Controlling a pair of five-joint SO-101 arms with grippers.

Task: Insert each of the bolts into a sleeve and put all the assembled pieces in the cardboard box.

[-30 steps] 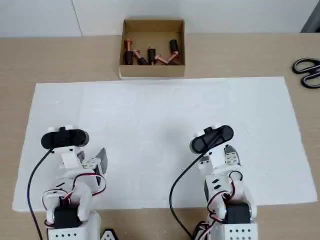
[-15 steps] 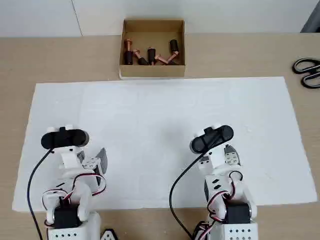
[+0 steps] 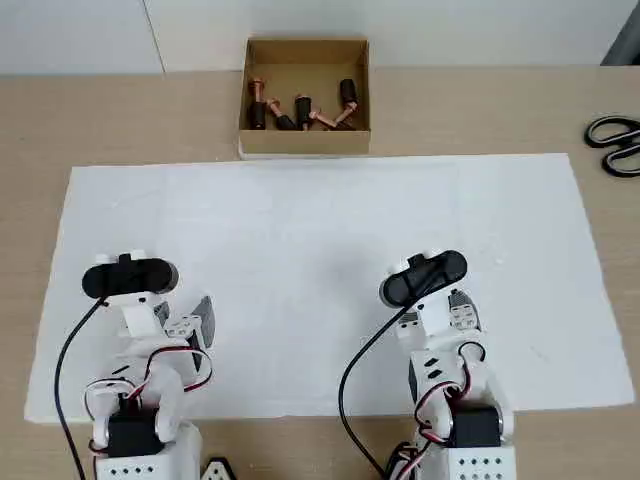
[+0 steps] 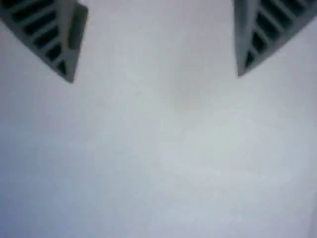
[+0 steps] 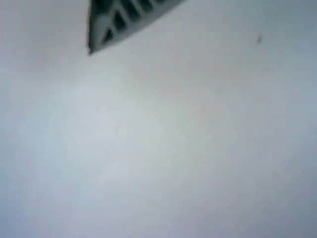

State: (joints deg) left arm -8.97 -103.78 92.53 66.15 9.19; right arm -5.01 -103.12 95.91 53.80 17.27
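Lying well beyond the left hand (image 4: 153,77) (boxed) are assembled pieces (image 3: 302,106).

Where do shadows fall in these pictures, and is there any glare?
High view: soft, even light, no glare; only faint shadows on the white sheet and inside the cardboard box. Left wrist view: sheet evenly lit, slightly dimmer between the open jaws. Right wrist view: no glare either.

white sheet (image 3: 320,240) is lying flat in front of the cardboard box (image 3: 304,146), giving a wide path; box walls are standing at its far edge; scissors (image 3: 614,143) are sitting far right, off-sheet.
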